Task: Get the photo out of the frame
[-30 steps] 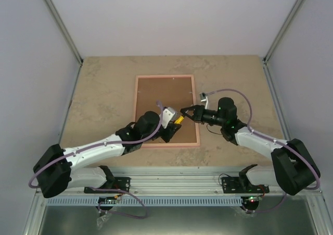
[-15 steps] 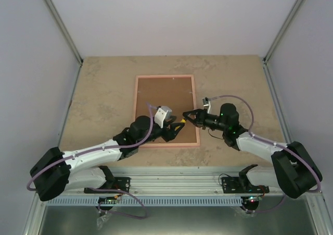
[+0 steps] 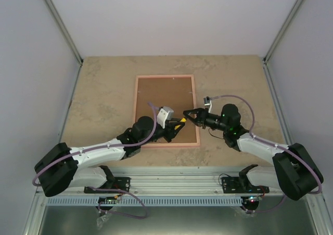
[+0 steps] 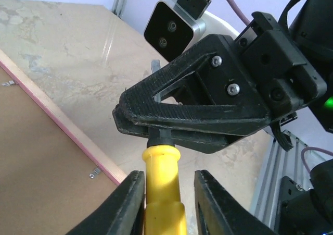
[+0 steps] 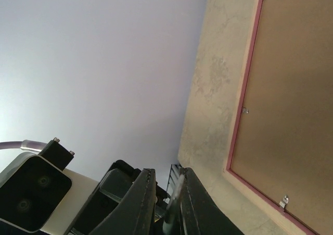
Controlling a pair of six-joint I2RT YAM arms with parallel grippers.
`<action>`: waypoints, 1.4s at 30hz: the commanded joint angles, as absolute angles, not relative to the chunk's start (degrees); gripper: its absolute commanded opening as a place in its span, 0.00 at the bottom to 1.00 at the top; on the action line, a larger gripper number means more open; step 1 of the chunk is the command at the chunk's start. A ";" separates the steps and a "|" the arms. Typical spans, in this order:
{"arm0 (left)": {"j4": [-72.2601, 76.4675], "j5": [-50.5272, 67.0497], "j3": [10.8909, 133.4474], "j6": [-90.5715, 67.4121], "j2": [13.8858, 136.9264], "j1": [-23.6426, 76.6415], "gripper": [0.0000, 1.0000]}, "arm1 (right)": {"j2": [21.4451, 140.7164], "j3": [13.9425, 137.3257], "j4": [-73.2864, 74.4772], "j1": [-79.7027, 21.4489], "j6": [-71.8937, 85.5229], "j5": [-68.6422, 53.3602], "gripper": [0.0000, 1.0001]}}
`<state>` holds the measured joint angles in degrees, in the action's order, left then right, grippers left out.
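Though still facedown, frame unshifted.

You got soft, even light from overhead in the top view. The surface came out pale and bright, the frame read matt and evenly lit, and the arms cast only faint, short shadows. Focus held across that picture.

In the left wrist view a white streak of glare ran over the surface. The yellow handle carried a bright sheen. The left end effector was soft at the bottom edge, while the right end effector stood sharp, its ribbing clear. A green glow flared at the right border.

In the right wrist view the wall was washed out, and the dark fingers were underexposed and blurred.
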<state>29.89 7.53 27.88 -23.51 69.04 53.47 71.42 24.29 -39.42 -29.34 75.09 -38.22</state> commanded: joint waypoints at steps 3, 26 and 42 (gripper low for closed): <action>34.25 9.95 27.95 -24.02 71.09 53.48 0.26 | 71.18 23.40 -42.80 -29.29 76.21 -38.72 0.01; 15.02 1.88 32.88 -21.43 69.48 53.52 0.00 | 67.64 31.11 -18.26 -27.61 55.32 -33.85 0.33; -4.90 -4.21 40.01 -19.21 76.15 53.50 0.00 | 83.07 48.28 15.20 -25.75 28.79 -5.88 0.44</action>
<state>0.34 -2.07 37.04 -20.80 74.67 53.49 78.04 45.19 7.31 -26.04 35.64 -14.55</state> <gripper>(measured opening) 0.168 0.440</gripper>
